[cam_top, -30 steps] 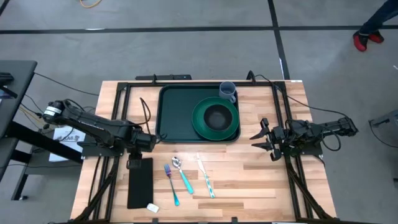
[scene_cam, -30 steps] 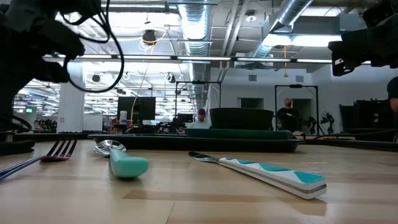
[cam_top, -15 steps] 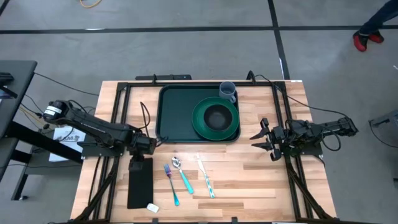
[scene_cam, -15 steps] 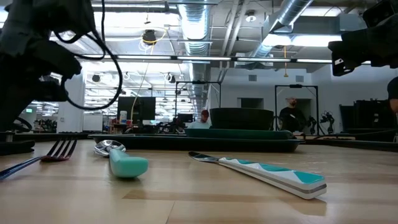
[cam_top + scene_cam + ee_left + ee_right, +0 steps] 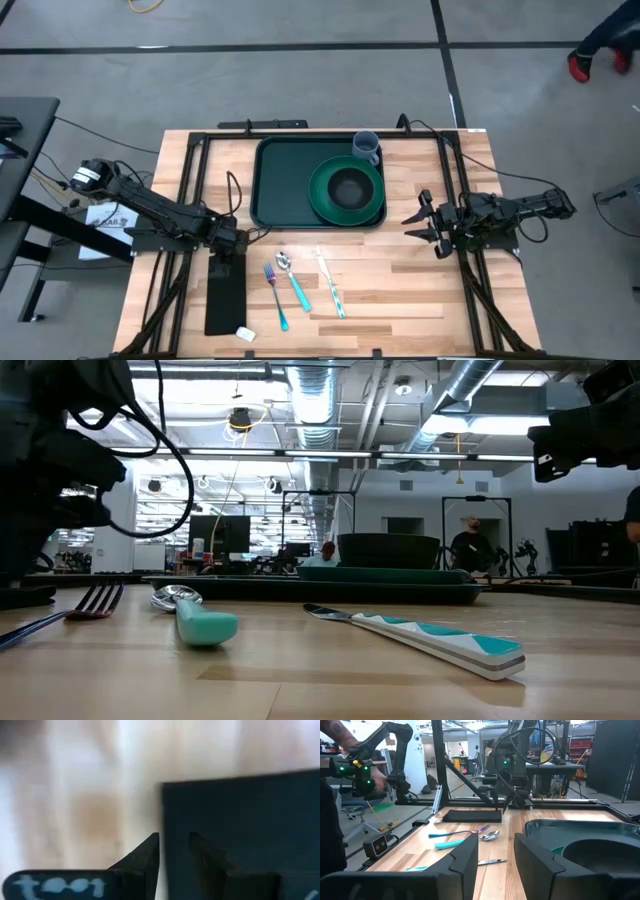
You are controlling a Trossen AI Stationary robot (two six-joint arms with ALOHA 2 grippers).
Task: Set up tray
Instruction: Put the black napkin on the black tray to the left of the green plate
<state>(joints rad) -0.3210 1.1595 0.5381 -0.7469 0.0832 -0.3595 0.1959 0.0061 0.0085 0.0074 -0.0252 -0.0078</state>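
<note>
The dark green tray (image 5: 270, 180) lies at the table's far middle. On it are a round green plate (image 5: 322, 197) holding a dark bowl (image 5: 347, 187), and a grey cup (image 5: 367, 146) at its far right corner. The black napkin (image 5: 225, 297) lies flat near the left near edge. My left gripper (image 5: 228, 247) is low over the napkin's far end and open a little. In the left wrist view its fingers (image 5: 150, 855) straddle the napkin's (image 5: 240, 820) edge near a corner. My right gripper (image 5: 418, 224) waits open, right of the tray. My left gripper comes down from above at the napkin's far end, one finger over the wood and the other finger (image 5: 207, 865) over the black surface beside its edge (image 5: 164, 820). I cannot tell whether either finger touches the napkin, which lies flat on the table.
A fork (image 5: 276, 292), a teal-handled spoon (image 5: 295, 283) and a white-and-teal knife (image 5: 332, 284) lie side by side on the wood, near of the tray. A small white piece (image 5: 243, 335) lies by the napkin's near end. Black frame rails run along both table sides.
My left gripper has come down toward the table, ending over the napkin's far end. The napkin, the tray and my right arm have stayed where they were.
</note>
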